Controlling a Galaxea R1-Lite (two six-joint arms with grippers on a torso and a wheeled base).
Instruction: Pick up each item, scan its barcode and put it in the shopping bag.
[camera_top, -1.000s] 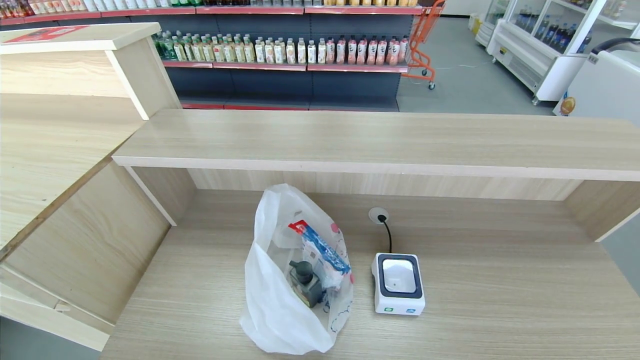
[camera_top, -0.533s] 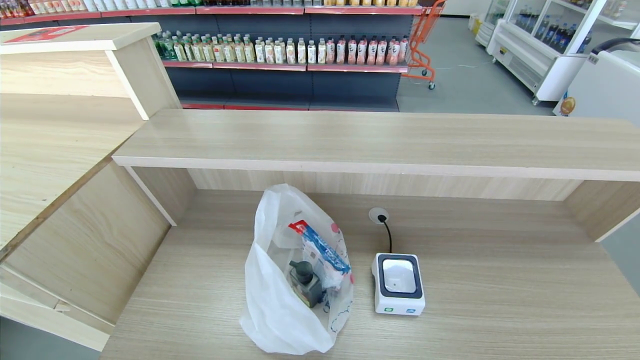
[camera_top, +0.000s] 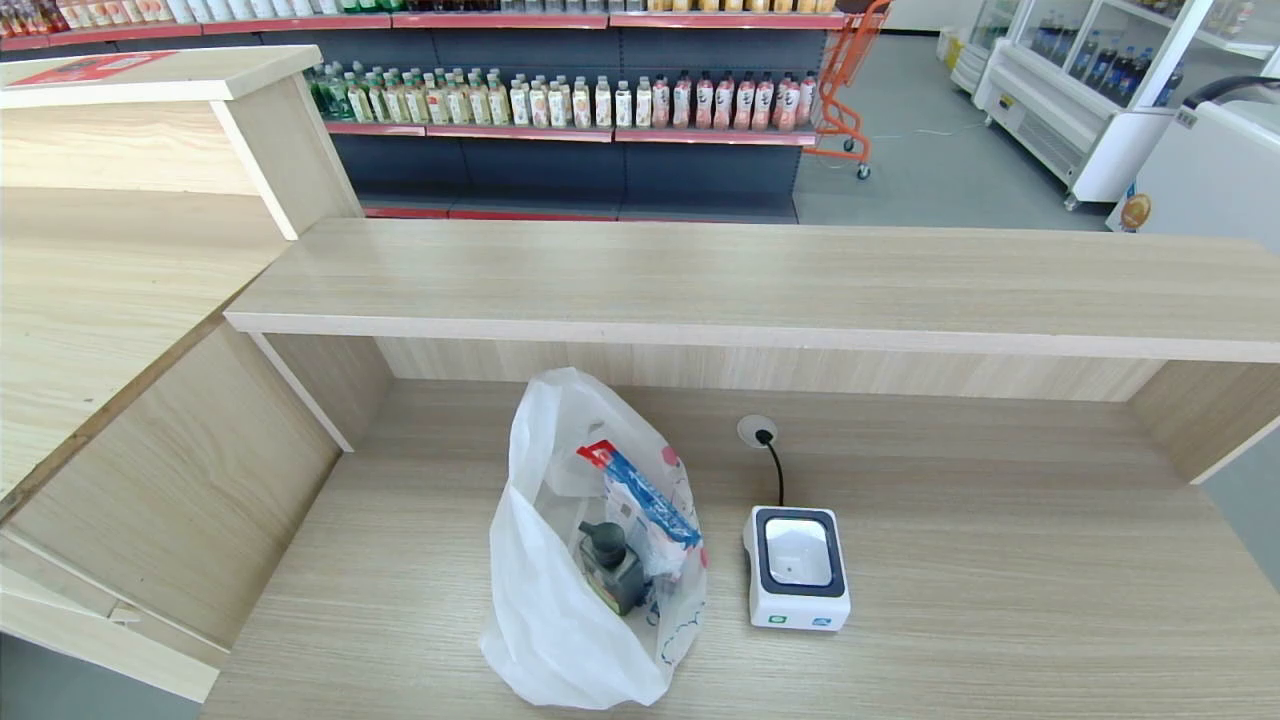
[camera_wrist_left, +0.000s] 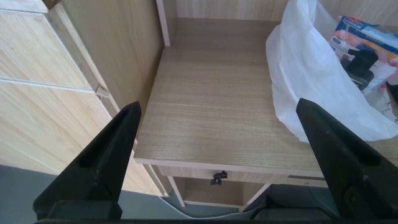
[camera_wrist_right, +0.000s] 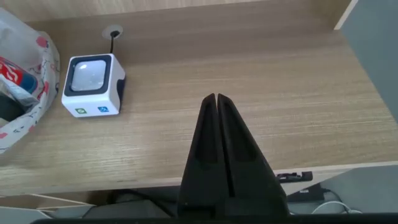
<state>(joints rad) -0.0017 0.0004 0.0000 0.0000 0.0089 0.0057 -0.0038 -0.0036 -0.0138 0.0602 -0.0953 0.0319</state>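
Checkout appears finished: 2 items bagged

Desk (camera_top: 1000, 560) work looks done, as a judgement from how things lie. The white shopping bag (camera_top: 590, 560) stands on the desk ahead of the left tool (camera_wrist_left: 219, 109), toward the right tool's side, with its mouth open. The scanner (camera_top: 797, 565) sits just beside the bag, ahead of the right tool (camera_wrist_right: 216, 99) and toward the left tool's side, with its window facing up. Inside the bag, a blue, red and white packet (camera_top: 640, 500) leans against the far wall. A dark bottle (camera_top: 610, 565) with a round cap rests just in front of it, on the side nearer the tools.

The left tool is spread wide over the near desk edge and grips nothing. The right tool has its fingers pressed together with nothing between them. With 2 items bagged and both tools unloaded, I judge that no pick, scan or drop is in hand.

Against the head views from 1.0 s and 0.5 s ago, nothing differs. The bag, both items and the scanner lie exactly as they did.
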